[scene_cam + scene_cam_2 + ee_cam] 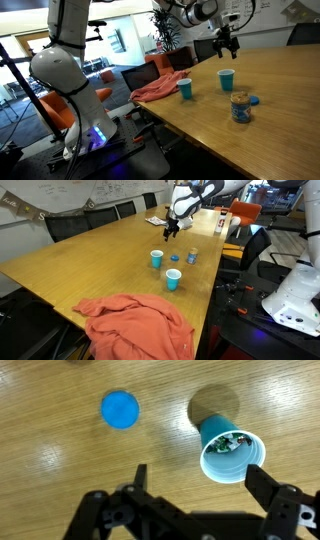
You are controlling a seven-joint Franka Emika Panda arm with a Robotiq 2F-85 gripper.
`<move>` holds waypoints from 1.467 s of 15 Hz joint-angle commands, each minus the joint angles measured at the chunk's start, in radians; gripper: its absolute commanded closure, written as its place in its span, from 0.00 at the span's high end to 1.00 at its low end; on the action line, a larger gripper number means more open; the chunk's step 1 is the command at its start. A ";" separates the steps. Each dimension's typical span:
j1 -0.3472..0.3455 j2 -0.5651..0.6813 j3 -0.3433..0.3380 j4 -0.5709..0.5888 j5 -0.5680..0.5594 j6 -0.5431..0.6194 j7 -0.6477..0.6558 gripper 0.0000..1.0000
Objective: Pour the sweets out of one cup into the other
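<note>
Claw [196, 478] released, above the bench [60, 470]. The cup with sweets [232, 452] stands upright near the blue lid [121, 410], off-centre to the jaws. Advice: centre over it, descend, clench gently mid-wall so it neither crushes nor tips.

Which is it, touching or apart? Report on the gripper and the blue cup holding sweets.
Apart. In an exterior view the gripper hangs well above the cup, with clear space between them.
</note>
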 commanded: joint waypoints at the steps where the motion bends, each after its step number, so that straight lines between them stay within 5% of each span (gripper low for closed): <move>1: 0.021 0.095 -0.007 0.069 -0.008 0.024 0.018 1.00; 18: 0.047 0.382 -0.025 0.371 0.002 -0.019 0.091 1.00; 19: 0.048 0.393 -0.024 0.382 0.002 -0.019 0.091 0.75; 22: 0.048 0.417 -0.022 0.409 0.004 -0.025 0.091 0.59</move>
